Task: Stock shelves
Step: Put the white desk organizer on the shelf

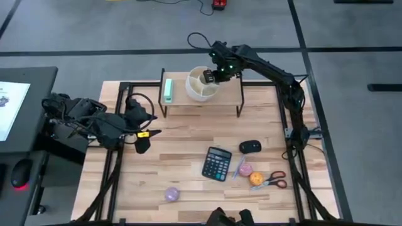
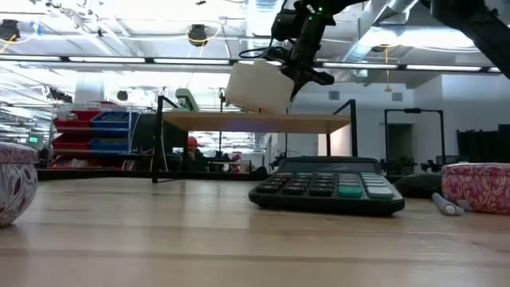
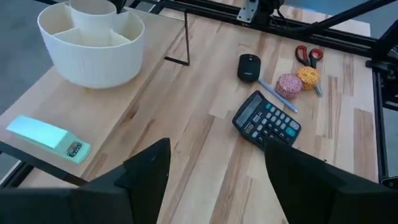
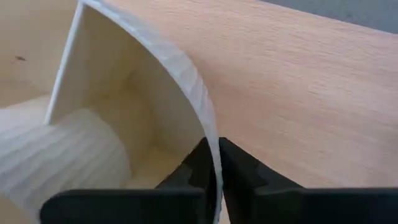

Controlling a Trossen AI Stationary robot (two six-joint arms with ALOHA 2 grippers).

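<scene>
The shelves [image 1: 201, 95] are a small light-wood riser on black legs at the table's far middle. A mint-green stapler [image 1: 168, 90] lies on the riser's left end. Over its middle is a white round organizer bowl with inner dividers [image 1: 202, 86], and my right gripper [image 1: 213, 76] is shut on its rim. In the low view the bowl [image 2: 256, 86] sits tilted just above the shelf top [image 2: 263, 121]; whether its low edge touches, I cannot tell. My left gripper [image 1: 143, 144] hangs open over the table's left part, touching nothing. My right gripper pinches the bowl's outer wall at the rim [image 4: 210, 140], on the bowl's far right side, with one finger inside the bowl and one outside. The fingers come from above, slanting down. The bowl hangs tilted below them over the shelf top.
On the near right part of the table lie a black calculator [image 1: 217, 163], a black mouse [image 1: 250, 147], a pen, a pink ball [image 1: 245, 169], an orange ball [image 1: 256, 178] and scissors [image 1: 274, 181]. A purple ball [image 1: 171, 194] lies near the front. The shelf's right end is bare.
</scene>
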